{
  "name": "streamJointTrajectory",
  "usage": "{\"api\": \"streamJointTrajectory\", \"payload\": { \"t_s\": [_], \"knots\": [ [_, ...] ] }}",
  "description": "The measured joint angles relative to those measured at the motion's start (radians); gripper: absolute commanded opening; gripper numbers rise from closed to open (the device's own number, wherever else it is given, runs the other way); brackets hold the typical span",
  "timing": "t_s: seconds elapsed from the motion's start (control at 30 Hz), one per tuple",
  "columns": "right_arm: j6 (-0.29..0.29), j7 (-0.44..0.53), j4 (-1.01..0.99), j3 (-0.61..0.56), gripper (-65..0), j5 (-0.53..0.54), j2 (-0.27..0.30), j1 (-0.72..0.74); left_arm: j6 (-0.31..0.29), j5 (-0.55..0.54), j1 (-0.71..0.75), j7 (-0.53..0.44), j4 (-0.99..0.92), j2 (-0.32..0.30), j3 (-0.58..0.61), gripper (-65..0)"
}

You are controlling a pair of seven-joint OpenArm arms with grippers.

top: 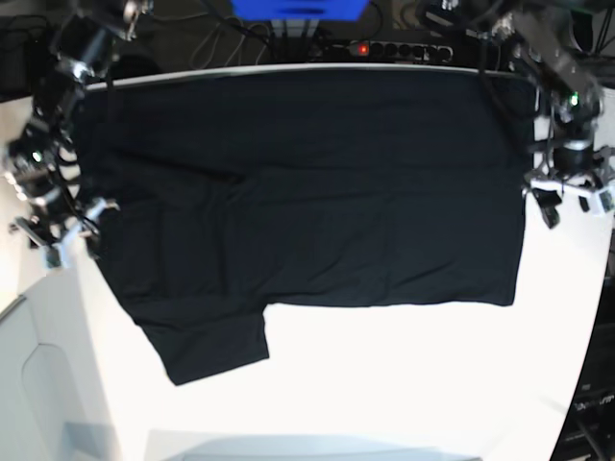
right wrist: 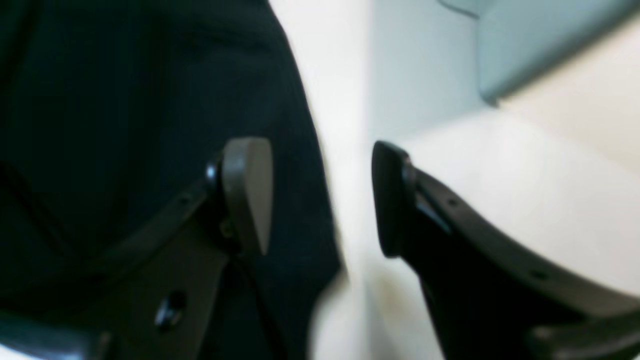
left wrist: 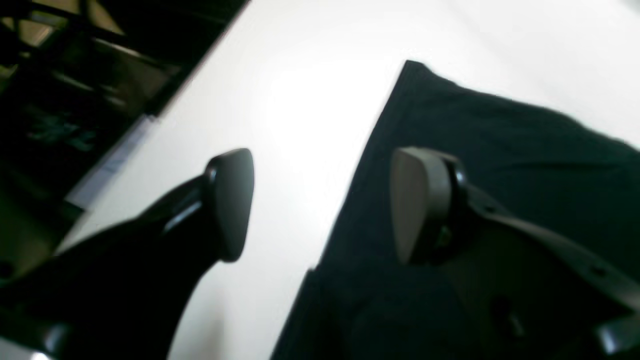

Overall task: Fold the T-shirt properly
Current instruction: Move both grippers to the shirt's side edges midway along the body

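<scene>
The black T-shirt [top: 307,182] lies spread flat over the white table [top: 404,384], with a sleeve [top: 211,351] reaching toward the front left. No white tag or orange label shows. My left gripper [top: 567,206] is open at the shirt's right edge. In the left wrist view it [left wrist: 325,205] straddles that edge, one finger [left wrist: 425,205] over the T-shirt [left wrist: 500,150], the other over bare table. My right gripper [top: 72,235] is open at the shirt's left edge. In the right wrist view it [right wrist: 320,200] straddles the T-shirt's [right wrist: 125,100] edge too. Both hold nothing.
A power strip [top: 384,48] with a red light, cables and a blue object [top: 298,8] sit behind the table. A pale grey tray-like surface [top: 38,384] lies at the front left, also in the right wrist view [right wrist: 525,45]. The table's edge [left wrist: 165,110] runs close beside my left gripper.
</scene>
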Motion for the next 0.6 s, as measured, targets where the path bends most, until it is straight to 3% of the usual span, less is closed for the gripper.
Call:
{"api": "streamJointTrajectory", "payload": {
  "t_s": [0.13, 0.23, 0.37, 0.5, 0.6],
  "knots": [
    [-0.023, 0.010, -0.211, -0.061, -32.1, 0.000, 0.006, 0.141, -0.005, -0.012, -0.100, -0.009, -0.110, -0.003, 0.025, -23.4],
    [-0.054, 0.032, -0.410, -0.070, -32.1, -0.007, 0.017, 0.263, 0.002, 0.000, -0.161, -0.005, -0.205, -0.052, 0.066, -23.4],
    [-0.118, 0.137, -0.675, -0.071, -32.1, -0.005, 0.048, 0.408, -0.003, -0.003, -0.248, -0.010, -0.344, -0.098, 0.122, -23.4],
    [-0.196, 0.311, -0.911, -0.070, -32.1, -0.002, 0.093, 0.497, 0.005, -0.002, -0.330, -0.009, -0.465, -0.129, 0.122, -23.4],
    [-0.206, 0.381, -1.050, -0.122, -32.1, -0.009, 0.128, 0.536, 0.008, 0.001, -0.384, -0.013, -0.567, -0.155, 0.118, -23.4]
  ]
}}
